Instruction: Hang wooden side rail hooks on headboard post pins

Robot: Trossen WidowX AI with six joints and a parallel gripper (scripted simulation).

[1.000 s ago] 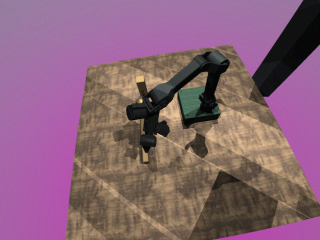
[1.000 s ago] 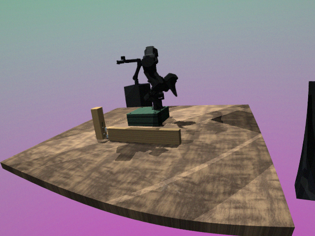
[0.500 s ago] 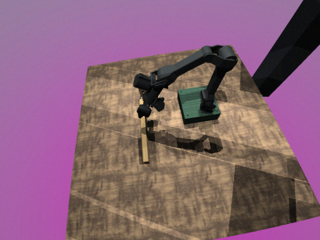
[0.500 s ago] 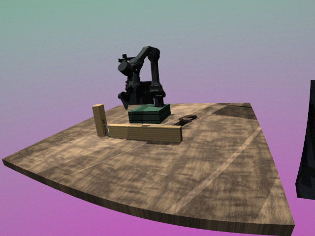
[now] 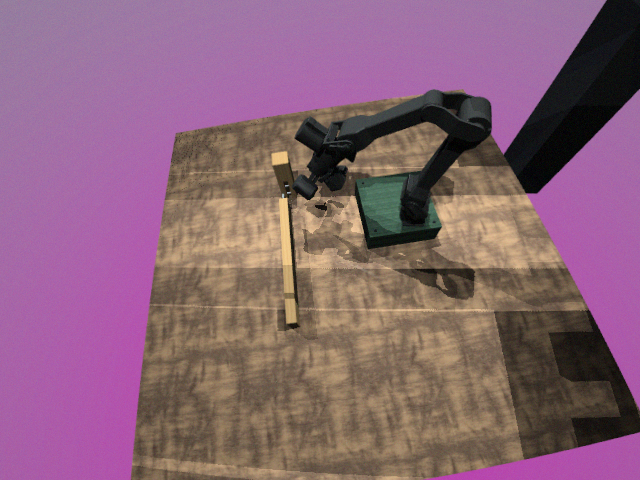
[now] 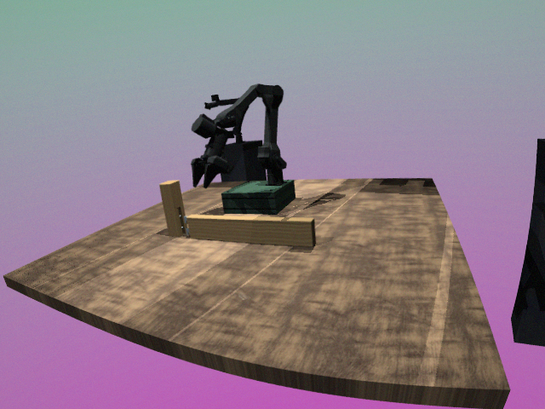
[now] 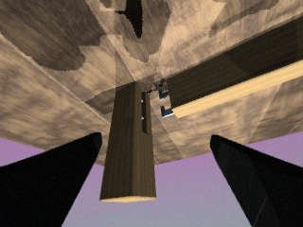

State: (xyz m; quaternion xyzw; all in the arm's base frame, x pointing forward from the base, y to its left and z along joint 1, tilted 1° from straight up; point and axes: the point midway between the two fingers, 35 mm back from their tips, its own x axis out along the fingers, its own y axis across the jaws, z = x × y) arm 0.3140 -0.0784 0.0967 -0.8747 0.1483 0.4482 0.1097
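Observation:
The light wooden post (image 5: 280,159) (image 6: 170,204) (image 7: 124,156) stands upright, with a narrow slot (image 7: 146,124) facing the rail's end; small bright pins show in the slot. The wooden rail (image 5: 286,248) (image 6: 250,231) (image 7: 227,78) stands on its long narrow edge on the table, its end close to the post. Two steel hooks on that end, with the lower-pictured hook (image 7: 167,113) clearest in the wrist view, stand outside the slot across a small gap. My gripper (image 5: 320,186) (image 6: 200,186) (image 7: 156,138) is open and empty, above the table beside the post, on the robot base's side.
The green base block (image 5: 382,206) (image 6: 249,203) carries my arm, behind the rail in the exterior view. A dark column (image 5: 568,98) (image 6: 530,264) stands beyond the table (image 5: 361,392) (image 6: 352,308) (image 7: 43,28). Another small arm on a dark pedestal (image 6: 246,160) shows behind.

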